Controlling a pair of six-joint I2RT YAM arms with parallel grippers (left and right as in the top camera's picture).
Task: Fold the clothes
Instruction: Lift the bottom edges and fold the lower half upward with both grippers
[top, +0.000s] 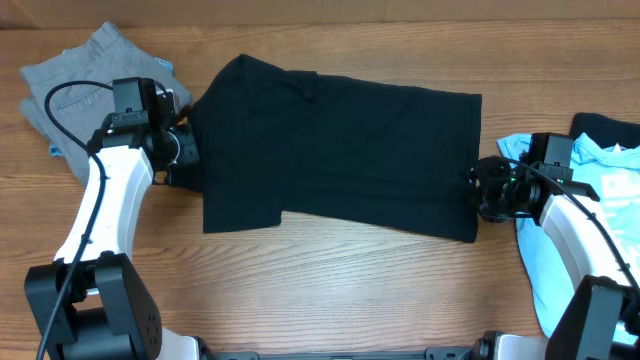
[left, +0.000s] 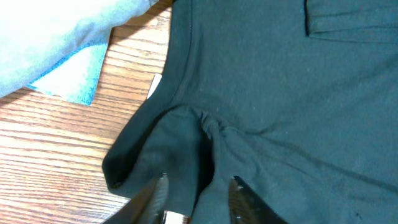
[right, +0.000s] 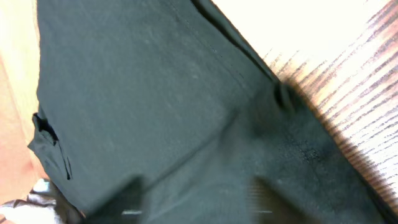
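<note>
The black T-shirt (top: 340, 150) lies spread across the middle of the table. My left gripper (top: 185, 150) is at its left edge. In the left wrist view the fingers (left: 199, 193) are apart at a raised, puckered fold of the black T-shirt (left: 280, 93) by the collar. My right gripper (top: 480, 190) is at the shirt's right edge. In the blurred right wrist view its fingers (right: 196, 199) stand apart over the black T-shirt (right: 155, 93), holding nothing. The grey trousers (top: 85, 80) lie at the back left. The light-blue tee (top: 560, 240) lies at the right.
A second dark garment (top: 605, 130) lies at the back right beside the light-blue tee. The grey trousers (left: 56, 43) lie close to the left gripper, with a light-blue edge (left: 71, 81) under them. Bare wood (top: 330, 290) runs along the front of the table.
</note>
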